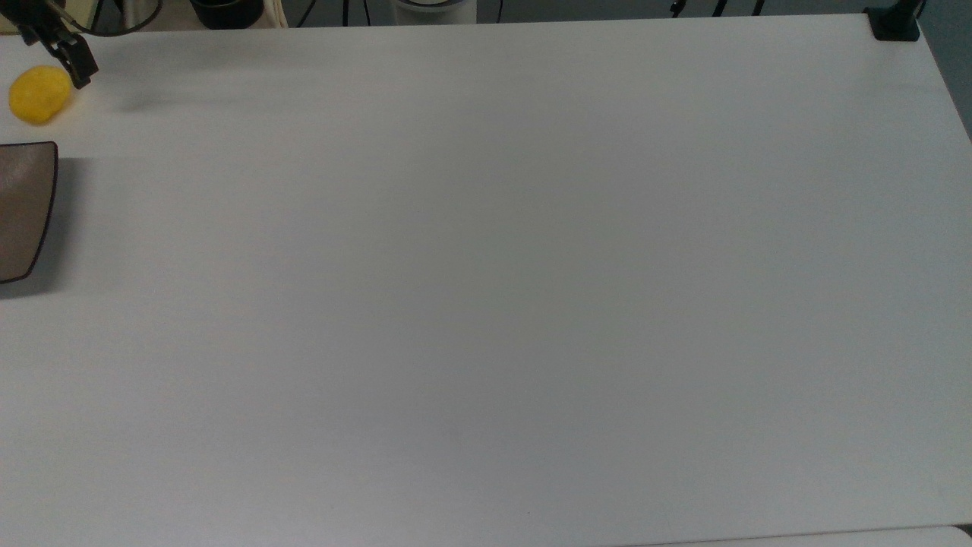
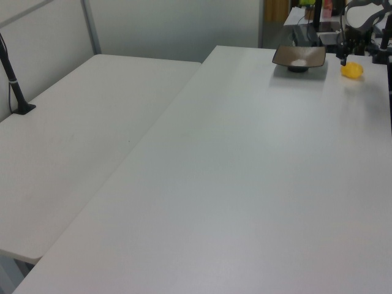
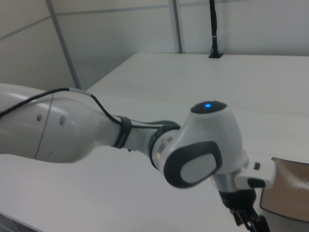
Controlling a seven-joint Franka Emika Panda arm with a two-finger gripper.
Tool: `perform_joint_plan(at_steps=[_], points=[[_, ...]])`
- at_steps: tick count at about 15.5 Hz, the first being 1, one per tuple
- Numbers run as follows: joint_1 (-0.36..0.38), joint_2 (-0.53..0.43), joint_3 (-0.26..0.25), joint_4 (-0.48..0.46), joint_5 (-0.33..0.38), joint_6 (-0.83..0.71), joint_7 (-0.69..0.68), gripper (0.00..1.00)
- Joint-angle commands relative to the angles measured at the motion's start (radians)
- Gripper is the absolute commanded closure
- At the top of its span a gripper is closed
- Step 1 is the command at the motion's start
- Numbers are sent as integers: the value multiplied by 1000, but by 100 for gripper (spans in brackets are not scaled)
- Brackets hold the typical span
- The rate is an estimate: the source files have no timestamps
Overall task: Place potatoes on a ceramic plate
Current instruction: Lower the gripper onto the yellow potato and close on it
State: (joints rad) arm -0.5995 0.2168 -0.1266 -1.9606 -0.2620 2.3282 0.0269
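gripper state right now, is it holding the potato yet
Gripper: fully open; it holds nothing. In the top view it sits just right of the potato, which lies on the table apart from the ceramic plate.
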Motion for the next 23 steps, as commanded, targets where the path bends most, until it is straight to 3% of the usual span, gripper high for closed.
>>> perform_joint_plan(at_steps=[1, 12, 18, 20, 23], points=[[-29, 56, 1, 23, -42, 57, -16, 0], [-72, 196, 2, 155, -54, 63, -15, 0], [-78, 222, 8, 160, -69, 63, -12, 0], [-78, 223, 8, 160, -94, 63, -13, 9], [-83, 242, 10, 160, -126, 63, -13, 36]])
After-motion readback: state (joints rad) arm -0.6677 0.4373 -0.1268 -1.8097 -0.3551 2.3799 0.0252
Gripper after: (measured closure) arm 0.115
